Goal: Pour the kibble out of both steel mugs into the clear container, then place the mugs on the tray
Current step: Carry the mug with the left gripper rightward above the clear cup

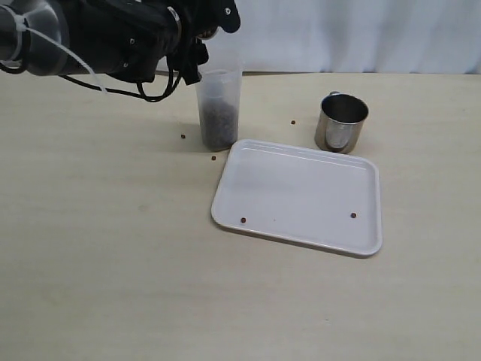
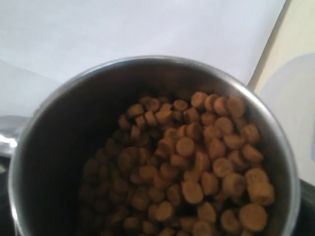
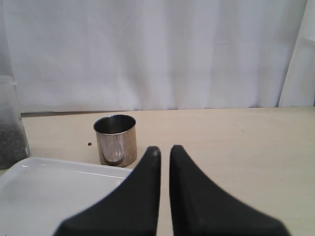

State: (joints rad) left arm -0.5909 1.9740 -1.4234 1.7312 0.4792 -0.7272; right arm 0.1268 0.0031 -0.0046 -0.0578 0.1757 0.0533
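Aloft, left fingers (image 1: 197, 60) clamp a shiny steel mug (image 2: 54, 147) of round brown kibble (image 2: 197, 172); tapered right fingers (image 3: 147, 172) nearly touch.

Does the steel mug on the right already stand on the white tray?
No, the steel mug stands on the table just beyond the far rim of the tray, not on it.

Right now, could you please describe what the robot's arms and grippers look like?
The left arm is black with a grey metal section, looping black cables and one white cable. The right gripper has two smooth matte-black fingers tapering to rounded tips.
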